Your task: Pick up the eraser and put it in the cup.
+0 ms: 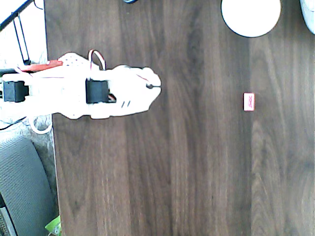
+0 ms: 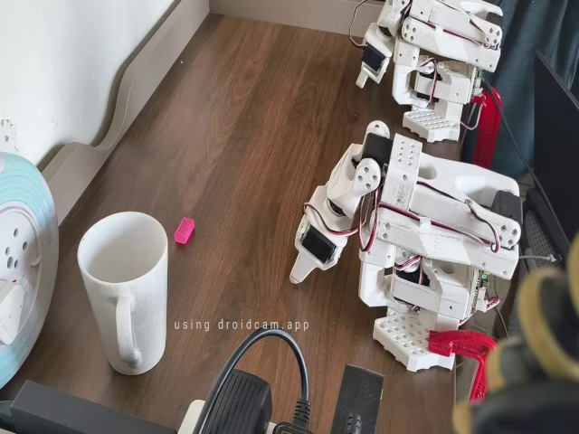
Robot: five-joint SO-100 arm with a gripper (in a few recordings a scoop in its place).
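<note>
Overhead and fixed views of the starting layout. We found the eraser point(image 1: 249, 102) lying flat on the dark wooden table point(image 1: 197, 172), alone and well apart from the white arm point(image 1: 98, 93), which sat folded over its base at the table's left edge in the overhead view. In the fixed view the eraser point(image 2: 185, 231) showed as a small pink-red block just beyond the cup point(image 2: 124, 289), near it but not touching. The cup point(image 1: 251, 15) appeared from above as a plain white circle at the top edge.

The gripper point(image 2: 303, 267) pointed down at the table and held nothing; its fingers appeared closed or nearly so, though we could not tell for certain from either view.

We judged the eraser light, stiff with a slight give, and grippy rather than slippery, so not fragile. Being so low and small, it seemed to us best taken across its narrow sides, fingers lowered almost to the table. The tall cup looked easy to tip if struck on its rim.

The table was smooth, wood-grained and level. A pale wall point(image 2: 72, 63) bordered it in the fixed view, a round bluish-white object point(image 2: 23, 262) stood beside the cup, and cables point(image 2: 271, 362) lay in the foreground.
</note>
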